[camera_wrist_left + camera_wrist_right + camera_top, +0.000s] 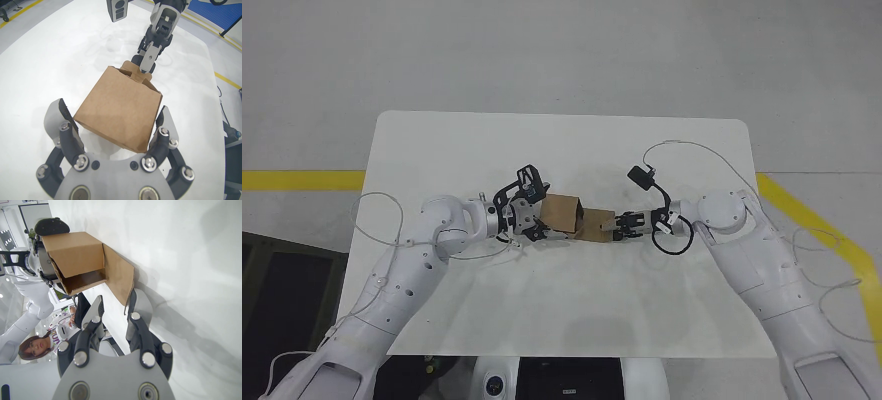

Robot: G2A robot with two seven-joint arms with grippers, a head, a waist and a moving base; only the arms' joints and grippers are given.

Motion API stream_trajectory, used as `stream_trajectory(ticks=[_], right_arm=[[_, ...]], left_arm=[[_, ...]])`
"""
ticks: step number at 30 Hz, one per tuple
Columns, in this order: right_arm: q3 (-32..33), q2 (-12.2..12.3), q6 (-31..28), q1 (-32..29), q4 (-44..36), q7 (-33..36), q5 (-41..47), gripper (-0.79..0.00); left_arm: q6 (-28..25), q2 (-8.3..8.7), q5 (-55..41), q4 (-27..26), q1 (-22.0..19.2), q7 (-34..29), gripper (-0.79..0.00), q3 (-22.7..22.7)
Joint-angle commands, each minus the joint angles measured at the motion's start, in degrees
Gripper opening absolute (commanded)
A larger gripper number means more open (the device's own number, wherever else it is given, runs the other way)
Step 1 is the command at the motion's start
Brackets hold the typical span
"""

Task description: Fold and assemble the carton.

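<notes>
Brown carton (564, 214) above the table (542, 140)
Left hand (113, 111) holds its body; right hand (116, 297), fingers parted, straddles the open flap (119, 275).

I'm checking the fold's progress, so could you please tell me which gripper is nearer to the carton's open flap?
Right. The right gripper has its fingers open around the flap; the left gripper holds the carton at its opposite end.

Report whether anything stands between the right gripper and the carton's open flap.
Nothing visible does. The right gripper is open right at the flap of the carton, whose other end sits between the left gripper's fingers.
</notes>
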Motion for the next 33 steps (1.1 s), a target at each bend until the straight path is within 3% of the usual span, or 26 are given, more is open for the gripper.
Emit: stream_trajectory(ticks=[1, 11, 33], right_arm=[[-0.8, -0.3, -0.6, 0.5, 0.6, 0.1, 0.9, -0.526], [-3.0, -1.3, -4.5, 3.0, 2.5, 0.8, 4.5, -0.542], [-2.2, -1.5, -8.8, 2.3, 0.3, 1.1, 13.7, -0.523]], left_arm=[[-0.1, 0.01, 0.0, -0.1, 0.0, 0.0, 0.000, 0.0], [0.1, 0.05, -0.1, -0.4, 0.2, -0.3, 0.000, -0.2], [-0.1, 0.21, -0.3, -0.6, 0.4, -1.1, 0.000, -0.5]])
